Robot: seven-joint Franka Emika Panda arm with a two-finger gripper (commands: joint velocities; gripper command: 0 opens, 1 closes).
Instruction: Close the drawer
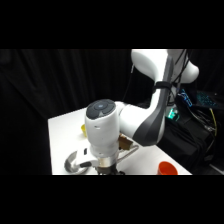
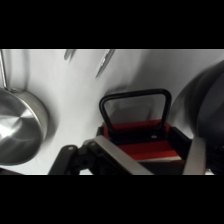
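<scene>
From the wrist view I find the drawer directly below and ahead of the hand, its red body and white edge close beneath the two fingers, and its thin black loop handle standing out on the far side towards the open desk. The fingers are set apart, one on either side of the drawer's near end, and I see nothing held between them. Whether either one touches the drawer I cannot tell.

In the side view the arm's wrist hangs low over the desk's front edge and hides the drawer altogether.

Risks, in my judgement:
- The drawer looks light and unfixed. A push off its centre line may turn or slide the whole piece rather than shut it.
- A finger could catch inside the loop handle and drag the drawer on withdrawal.
- The steel bowl lies near on one side and a dark rounded object on the other. A sideways slip could knock either.
- The metal tongs lie beyond the handle, apart from it. A drawer shoved along the desk might run into them.
- The orange bowl at the desk's corner stands well apart and seems safe.
</scene>
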